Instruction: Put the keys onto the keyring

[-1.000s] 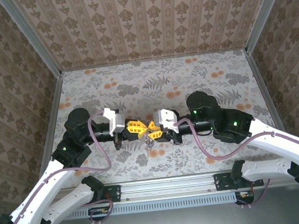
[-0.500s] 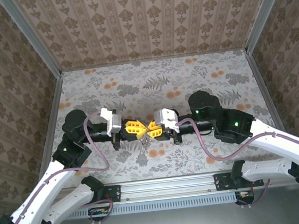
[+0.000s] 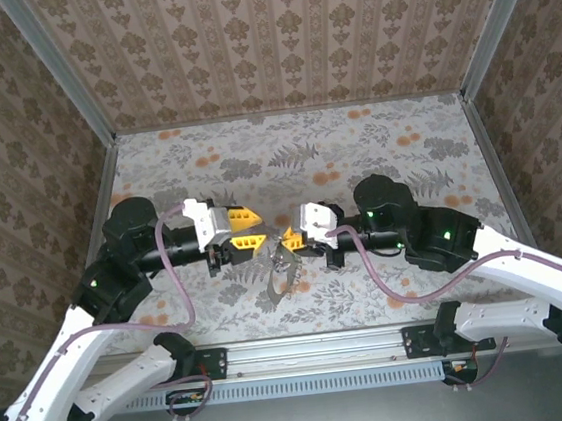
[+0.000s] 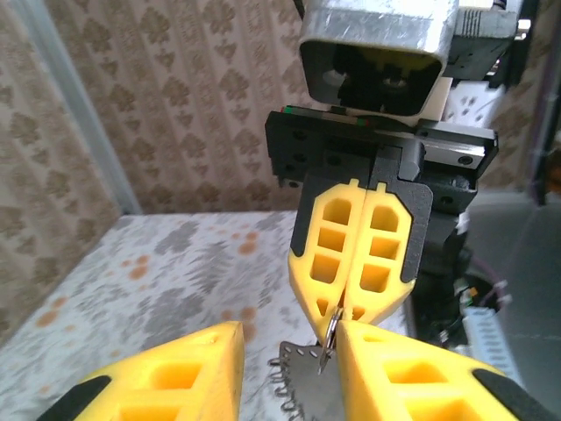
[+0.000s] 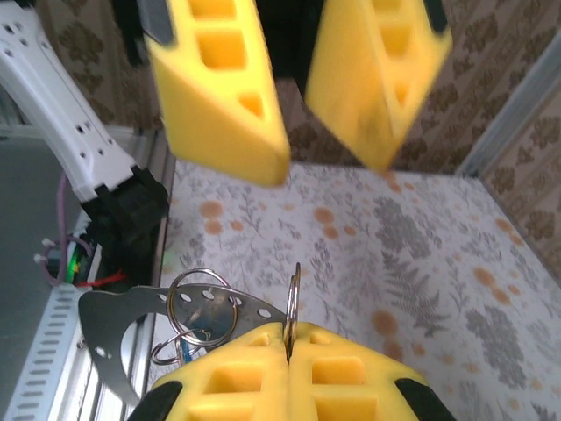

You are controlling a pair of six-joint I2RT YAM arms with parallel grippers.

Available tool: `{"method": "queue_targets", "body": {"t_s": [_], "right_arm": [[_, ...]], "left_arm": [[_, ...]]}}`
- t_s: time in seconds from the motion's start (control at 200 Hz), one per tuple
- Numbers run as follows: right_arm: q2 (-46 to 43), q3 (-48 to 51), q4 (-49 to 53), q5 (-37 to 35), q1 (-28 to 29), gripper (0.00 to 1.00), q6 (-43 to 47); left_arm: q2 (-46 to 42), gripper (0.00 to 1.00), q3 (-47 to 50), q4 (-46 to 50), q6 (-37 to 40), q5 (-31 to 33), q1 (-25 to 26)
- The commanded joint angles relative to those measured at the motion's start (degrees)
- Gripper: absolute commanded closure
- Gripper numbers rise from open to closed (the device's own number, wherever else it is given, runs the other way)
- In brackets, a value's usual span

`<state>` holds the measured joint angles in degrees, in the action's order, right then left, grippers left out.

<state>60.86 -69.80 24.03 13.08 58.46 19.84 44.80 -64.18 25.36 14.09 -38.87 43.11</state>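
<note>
My right gripper (image 3: 286, 238) (image 5: 287, 349) is shut on the keyring (image 5: 292, 298), a thin grey loop standing edge-on between its yellow fingertips. The keyring (image 4: 335, 326) also pokes out of the right gripper (image 4: 344, 307) in the left wrist view. A flat grey metal plate with holes (image 5: 110, 326) (image 4: 308, 386) hangs from it, along with a second ring (image 5: 202, 303) and a smaller ring. A blue bit of a key (image 5: 181, 349) peeks out behind them; the other keys are hidden. My left gripper (image 3: 261, 227) (image 4: 289, 373) stands open just left of the right gripper, holding nothing.
The metal bunch (image 3: 277, 271) dangles above the flowered table cover (image 3: 355, 152). Patterned walls close in the back and sides. A metal rail (image 3: 316, 353) runs along the near edge between the arm bases.
My left gripper has opened and drawn back to the left, away from the right gripper. The metal bunch now hangs lower below the right gripper.
</note>
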Motion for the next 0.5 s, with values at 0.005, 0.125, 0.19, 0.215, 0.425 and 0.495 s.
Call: {"method": "queue_targets", "body": {"t_s": [0.005, 0.125, 0.19, 0.215, 0.425, 0.495], "right_arm": [[2.37, -3.85, 3.85, -5.07, 0.08, 1.0, 1.3], [4.06, -5.17, 5.15, -5.11, 0.17, 1.0, 1.34], [4.84, -5.92, 6.03, -4.58, 0.25, 1.0, 1.57], [5.1, -6.04, 6.29, -4.32, 0.25, 1.0, 1.6], [5.7, -6.26, 7.48, -2.38, 0.42, 1.0, 1.82], [5.28, -6.0, 7.26, -2.03, 0.43, 1.0, 1.93]], "left_arm": [[1.49, 0.67, -1.87, 9.63, 6.79, 11.0, 2.77], [3.25, 0.66, -1.48, 9.34, 7.71, 14.43, 5.53], [4.24, 0.66, -1.35, 8.88, 7.98, 15.38, 6.78], [4.55, 0.66, -1.32, 8.6, 8.06, 15.57, 7.13], [6.77, 0.67, -1.53, 8.71, 8.57, 16.92, 8.43], [7.31, 0.75, -1.77, 9.79, 9.18, 18.16, 8.82]]}}
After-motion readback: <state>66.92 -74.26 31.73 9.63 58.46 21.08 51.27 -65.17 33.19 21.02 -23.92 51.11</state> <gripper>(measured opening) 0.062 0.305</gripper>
